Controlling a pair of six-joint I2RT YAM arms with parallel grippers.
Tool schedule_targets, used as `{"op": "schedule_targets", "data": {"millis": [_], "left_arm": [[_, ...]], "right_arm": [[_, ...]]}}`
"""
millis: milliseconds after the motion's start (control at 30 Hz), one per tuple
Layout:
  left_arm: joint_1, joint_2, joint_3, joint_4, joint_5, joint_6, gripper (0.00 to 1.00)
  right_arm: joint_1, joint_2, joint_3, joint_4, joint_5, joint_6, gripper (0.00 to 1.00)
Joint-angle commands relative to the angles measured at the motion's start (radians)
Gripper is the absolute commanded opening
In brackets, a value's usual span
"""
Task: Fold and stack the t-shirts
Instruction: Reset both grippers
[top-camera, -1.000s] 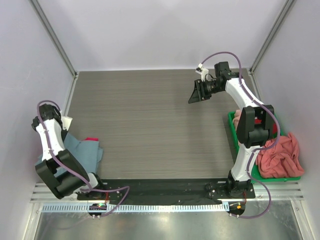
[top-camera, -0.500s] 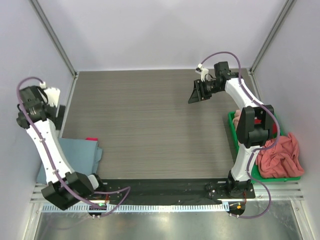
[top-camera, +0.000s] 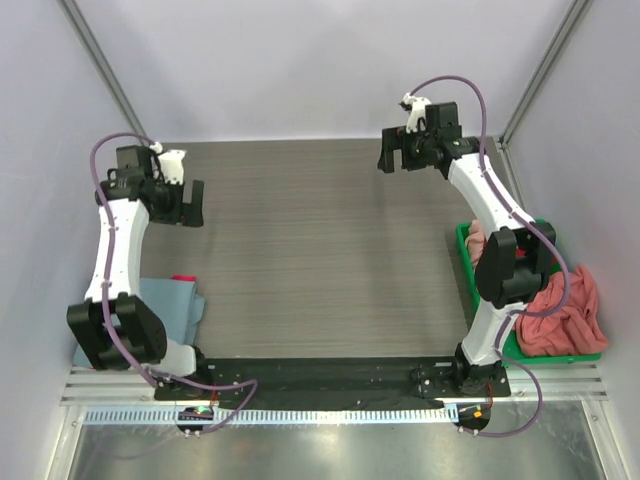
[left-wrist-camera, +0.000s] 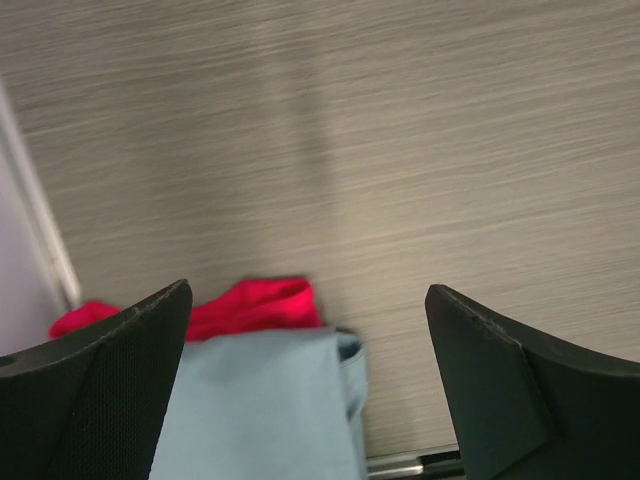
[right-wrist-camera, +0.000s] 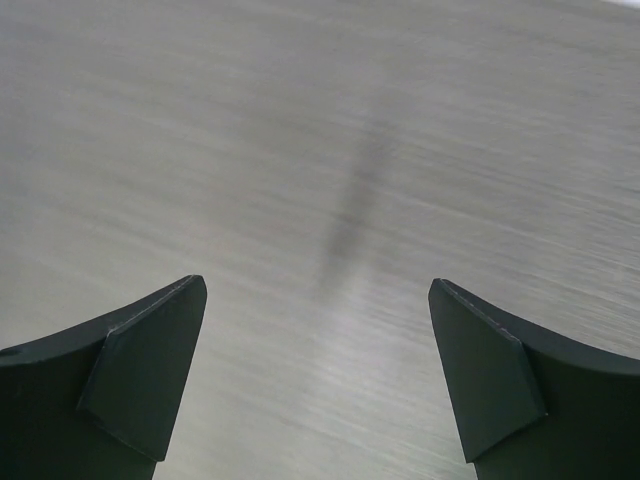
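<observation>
A folded grey-blue t-shirt (top-camera: 172, 306) lies at the table's near left corner, with a red t-shirt (top-camera: 182, 278) peeking out from under its far edge. In the left wrist view the grey-blue t-shirt (left-wrist-camera: 262, 400) and the red t-shirt (left-wrist-camera: 256, 304) lie below and well away from my left gripper (left-wrist-camera: 308, 290). That left gripper (top-camera: 190, 204) hangs open and empty over the far left of the table. Open and empty too, my right gripper (top-camera: 392, 160) hovers over the far right; the right gripper (right-wrist-camera: 318, 283) sees only bare table. A salmon-pink t-shirt (top-camera: 566, 312) is heaped at the right.
A green bin (top-camera: 464, 262) stands by the right arm's base, with the salmon heap spilling over its right side and a pink piece of cloth (top-camera: 479, 238) at its far end. Walls close in the table on three sides.
My left arm has swung up from the stack at the near left to the far left of the table, and its jaws have opened. My right gripper has risen, turned and opened wider.
</observation>
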Motion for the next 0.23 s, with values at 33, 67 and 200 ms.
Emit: {"op": "schedule_targets", "data": {"millis": [33, 67, 200], "left_arm": [[0.018, 0.108, 0.116, 0.077, 0.140, -0.163, 1.00], [0.018, 0.128, 0.137, 0.077, 0.149, -0.163, 1.00], [0.018, 0.206, 0.193, 0.071, 0.169, -0.194, 1.00]], "right_arm": [[0.087, -0.040, -0.028, 0.112, 0.356, 0.099, 1.00], [0.092, -0.054, -0.054, 0.123, 0.347, 0.072, 1.00], [0.125, -0.054, -0.103, 0.137, 0.368, -0.001, 1.00]]}}
